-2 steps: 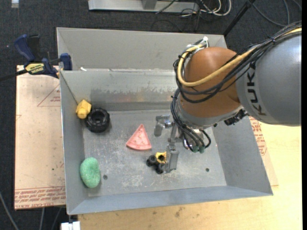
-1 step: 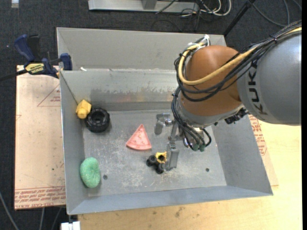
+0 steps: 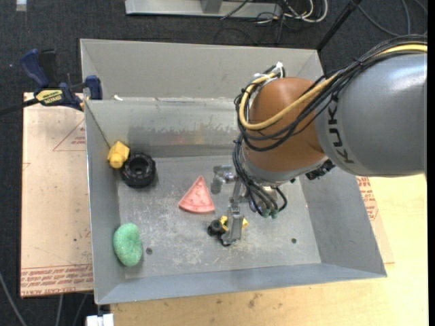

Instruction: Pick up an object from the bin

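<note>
Dark floor with trailing cables up top, and below it the grey bin (image 3: 204, 80), sitting on a pale table (image 3: 54, 182). The arm (image 3: 387, 114) swings in from 3 o'clock, orange cover (image 3: 282, 124) wrapped in yellow and black cables. The claw (image 3: 233, 231) is down low, right at the bin floor, just toward 5 o'clock from the middle. A small black-and-yellow thing (image 3: 219, 228) lies touching it on its 9 o'clock side. Open or closed? Cannot tell from this angle. A pink wedge (image 3: 197, 197) lies near, at the claw's 10 o'clock. Well apart, at the bin's 10 o'clock, sits a black ring (image 3: 138, 170) with a yellow piece (image 3: 118, 154) touching it. A green lump (image 3: 128, 244) rests alone at 8 o'clock.
</note>
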You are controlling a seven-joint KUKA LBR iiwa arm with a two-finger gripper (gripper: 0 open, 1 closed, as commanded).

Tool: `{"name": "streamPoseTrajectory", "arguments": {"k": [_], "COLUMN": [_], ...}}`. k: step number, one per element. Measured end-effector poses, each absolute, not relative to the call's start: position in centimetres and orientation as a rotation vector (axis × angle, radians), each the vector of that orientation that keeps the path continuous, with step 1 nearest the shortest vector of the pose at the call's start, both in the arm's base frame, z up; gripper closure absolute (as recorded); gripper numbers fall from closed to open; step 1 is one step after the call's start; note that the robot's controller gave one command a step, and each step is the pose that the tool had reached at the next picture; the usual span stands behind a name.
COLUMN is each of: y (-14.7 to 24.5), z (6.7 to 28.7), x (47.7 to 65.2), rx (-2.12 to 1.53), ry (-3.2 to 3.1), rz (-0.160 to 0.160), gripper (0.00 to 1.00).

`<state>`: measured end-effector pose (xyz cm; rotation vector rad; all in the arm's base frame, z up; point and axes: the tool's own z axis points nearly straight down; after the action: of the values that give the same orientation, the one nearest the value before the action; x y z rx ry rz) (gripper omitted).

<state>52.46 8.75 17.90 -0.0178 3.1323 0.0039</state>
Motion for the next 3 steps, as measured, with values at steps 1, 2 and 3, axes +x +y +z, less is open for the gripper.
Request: {"name": "streamPoseTrajectory", "arguments": {"k": [1,2,3], "y": [7.7,8.7,8.6], "z": [11.9,10.1,10.1], "x": [52.0,55.5,55.5], "rx": [0.117,0.263,0.264], "ry": [3.137,3.129,3.129], "rz": [0.003,0.003,0.003], "gripper": [0.0,1.0,0.0]}}
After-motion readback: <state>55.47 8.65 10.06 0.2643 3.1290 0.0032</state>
